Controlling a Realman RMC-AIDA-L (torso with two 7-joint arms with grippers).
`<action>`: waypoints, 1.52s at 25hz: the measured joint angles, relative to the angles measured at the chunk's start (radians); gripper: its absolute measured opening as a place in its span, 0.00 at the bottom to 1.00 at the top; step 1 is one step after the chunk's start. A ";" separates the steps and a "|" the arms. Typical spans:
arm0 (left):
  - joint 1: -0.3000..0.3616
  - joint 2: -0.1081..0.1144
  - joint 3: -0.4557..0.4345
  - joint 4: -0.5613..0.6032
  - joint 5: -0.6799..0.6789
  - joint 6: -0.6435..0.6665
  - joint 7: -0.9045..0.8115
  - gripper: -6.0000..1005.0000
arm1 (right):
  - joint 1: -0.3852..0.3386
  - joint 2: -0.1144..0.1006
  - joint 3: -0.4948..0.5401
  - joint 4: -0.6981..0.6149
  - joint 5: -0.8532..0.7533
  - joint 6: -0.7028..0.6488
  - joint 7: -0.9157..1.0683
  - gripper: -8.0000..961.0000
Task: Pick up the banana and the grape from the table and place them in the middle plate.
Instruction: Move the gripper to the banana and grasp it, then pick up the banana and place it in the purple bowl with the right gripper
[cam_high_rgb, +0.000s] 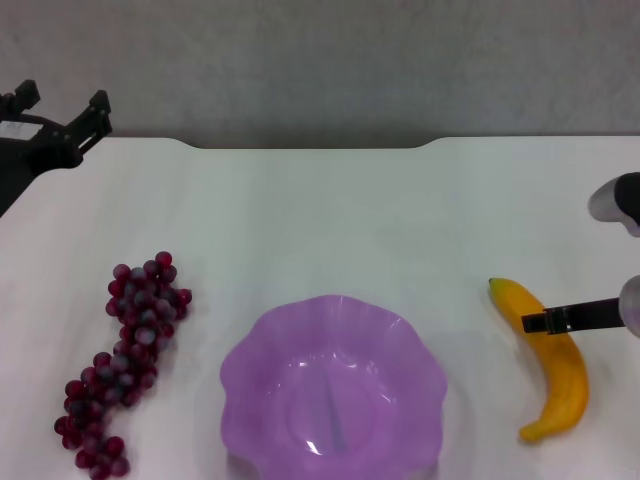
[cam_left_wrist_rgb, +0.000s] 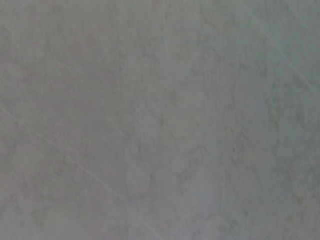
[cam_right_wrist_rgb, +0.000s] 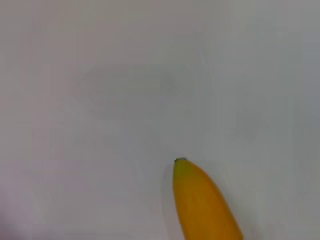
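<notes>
The banana (cam_high_rgb: 556, 368) lies on the white table (cam_high_rgb: 330, 220) at the right, its greenish tip pointing away from me. Its tip also shows in the right wrist view (cam_right_wrist_rgb: 200, 202). My right gripper (cam_high_rgb: 548, 320) reaches in from the right edge and sits over the banana's upper half. The grape bunch (cam_high_rgb: 125, 360) lies on the table at the left. The purple scalloped middle plate (cam_high_rgb: 250, 390) sits at the front centre and holds nothing. My left gripper (cam_high_rgb: 60, 115) is parked open and empty beyond the table's far left corner.
A grey wall runs behind the table's far edge, which has a shallow notch (cam_high_rgb: 310, 146). The left wrist view shows only a plain grey surface. Bare table lies between the plate and each fruit.
</notes>
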 joint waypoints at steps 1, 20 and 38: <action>0.000 0.000 -0.001 0.000 0.000 0.000 0.000 0.83 | 0.007 0.000 0.000 0.012 0.000 -0.002 0.000 0.59; 0.008 -0.007 -0.007 -0.016 0.000 -0.001 0.024 0.82 | 0.063 -0.001 0.005 0.125 -0.001 -0.051 -0.002 0.51; 0.022 -0.008 -0.007 -0.016 0.000 -0.001 0.026 0.82 | -0.053 -0.001 0.057 -0.162 -0.056 0.030 -0.014 0.52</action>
